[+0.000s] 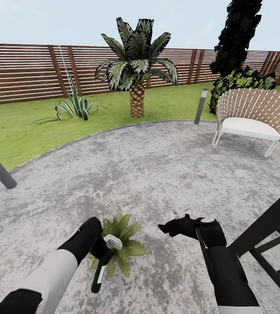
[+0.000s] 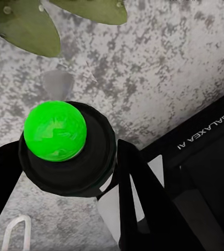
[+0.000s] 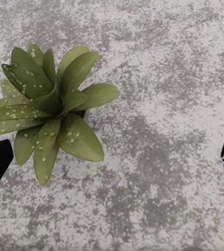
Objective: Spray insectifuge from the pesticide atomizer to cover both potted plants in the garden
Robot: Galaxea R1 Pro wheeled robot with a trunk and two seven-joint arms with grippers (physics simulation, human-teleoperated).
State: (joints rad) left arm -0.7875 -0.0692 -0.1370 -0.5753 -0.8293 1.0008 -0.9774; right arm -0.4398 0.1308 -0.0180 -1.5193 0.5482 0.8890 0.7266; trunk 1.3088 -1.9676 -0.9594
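The left gripper (image 1: pixel 101 249) had its fingers pinching the atomizer (image 1: pixel 99 275), held just beside one plant (image 3: pixel 52 112). That plant's leaves carried pale specks. The right gripper (image 1: pixel 175 226) hung near the plant, fingers spread and empty.

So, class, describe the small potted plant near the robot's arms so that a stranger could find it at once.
Start from the round grey paved area bordered by lawn and a slatted wooden fence. At its near edge, by the left gripper holding the pesticide atomizer, sits the potted plant. It is a low rosette of broad, pointed, white-speckled leaves, unlike the tall palm or the spiky striped agave on the grass.
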